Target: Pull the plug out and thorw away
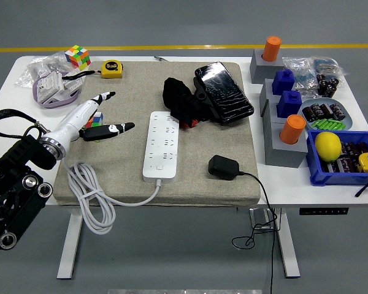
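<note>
the plug [223,166], a black adapter block, lies free on the grey mat [129,86] at about 5 o'clock of the scene, with its thin black cord [262,196] running off the near table edge and dangling below. it sits just to the 3 o'clock side of the white power strip [161,144], apart from it and in none of the sockets, so the pulling part looks done or unneeded; what remains, i judge, is to pick the plug up and discard it.

the left hand [97,116] hovers over the mat's 9 o'clock side, fingers spread and relaxed, holding nothing; its black-tipped thumb points toward the strip. a small colourful cube [96,118] lies partly hidden under the hand. the right hand is out of view.

to do this step well, the hand has to cross over the power strip toward 3 o'clock without dragging on it, then come down on the plug from above and close across the block's short sides, not on the cord. the block is low and smooth, so a firm pinch near its middle should keep it from twisting. the trailing cord will tug as the plug lifts; a slow lift keeps it from snagging the table edge. no bin shows here, so where to drop it cannot be told.
</note>
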`<state>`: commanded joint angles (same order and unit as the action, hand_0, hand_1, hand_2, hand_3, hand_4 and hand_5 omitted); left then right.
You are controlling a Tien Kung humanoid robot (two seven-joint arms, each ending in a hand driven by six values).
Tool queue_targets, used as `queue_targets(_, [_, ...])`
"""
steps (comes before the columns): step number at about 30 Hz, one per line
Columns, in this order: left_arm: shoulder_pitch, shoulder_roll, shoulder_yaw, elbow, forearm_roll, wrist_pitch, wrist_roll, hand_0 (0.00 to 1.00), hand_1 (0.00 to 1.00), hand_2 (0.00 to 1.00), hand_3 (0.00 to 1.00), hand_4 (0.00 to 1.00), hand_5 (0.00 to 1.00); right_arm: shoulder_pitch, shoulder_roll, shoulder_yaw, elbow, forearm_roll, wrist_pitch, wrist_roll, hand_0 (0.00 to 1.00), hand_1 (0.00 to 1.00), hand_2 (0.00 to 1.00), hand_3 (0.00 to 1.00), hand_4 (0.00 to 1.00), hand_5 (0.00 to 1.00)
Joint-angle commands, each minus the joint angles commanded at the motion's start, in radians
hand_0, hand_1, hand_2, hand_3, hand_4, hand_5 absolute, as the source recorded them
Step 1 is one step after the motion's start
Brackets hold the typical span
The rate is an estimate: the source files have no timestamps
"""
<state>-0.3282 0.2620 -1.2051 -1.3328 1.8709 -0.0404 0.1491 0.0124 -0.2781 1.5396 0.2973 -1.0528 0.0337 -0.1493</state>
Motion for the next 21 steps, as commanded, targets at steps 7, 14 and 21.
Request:
queue_targets(7, [-0.003,0.002,0.005,-0.003,0.001,-0.001,0.001,0.998,0.998,0.998,0.998,0.998,0.716,0.001,0.003,-0.001,-0.001,0.001,0.004,0.001,0.568,0.645,0.669,0.567,0.967,0.490])
queue_targets(14, [0.000,0.001,0.009,0.001,0.007,0.001,0.005,0.998,0.998,0.998,0.998,0.998,0.711,-0.001,0.000,-0.001,0.000,0.002,0.004,0.001,0.568,0.645,0.668,0.566,0.967,0.490])
queue_targets(21, [0.004,-0.002,0.008,0.001,0.009,0.004,0.006,0.995,0.998,0.998,0.998,0.998,0.711,-0.004,0.004,0.001,0.000,0.001,0.005,0.002,0.568,0.645,0.669,0.566,0.967,0.490])
